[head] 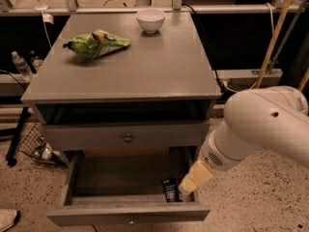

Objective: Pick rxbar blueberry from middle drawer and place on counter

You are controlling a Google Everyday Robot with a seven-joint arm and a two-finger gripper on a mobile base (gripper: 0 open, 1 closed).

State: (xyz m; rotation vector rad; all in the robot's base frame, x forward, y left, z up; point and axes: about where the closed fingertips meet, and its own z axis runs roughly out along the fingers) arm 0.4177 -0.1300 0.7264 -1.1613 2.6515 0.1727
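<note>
Rxbar blueberry (pixel 170 190) lies flat in the middle drawer (pixel 96 214), front-right corner; gripper (pixel 193 179) just beside it at the drawer's right wall, grip state can't tell.
Likely light, slick crinkly wrapper over a firm slab: pinch across the narrow sides. Drawer matte painted wood; counter (pixel 145 66) above it smooth, slightly glossy.

Lab (terrazzo floor (pixel 251 207)); gripper (pixel 186 189) at drawer (pixel 96 212)

Counter (pixel 145 66) carries green snack bag (pixel 95 43); white bowl (pixel 150 20).
</note>
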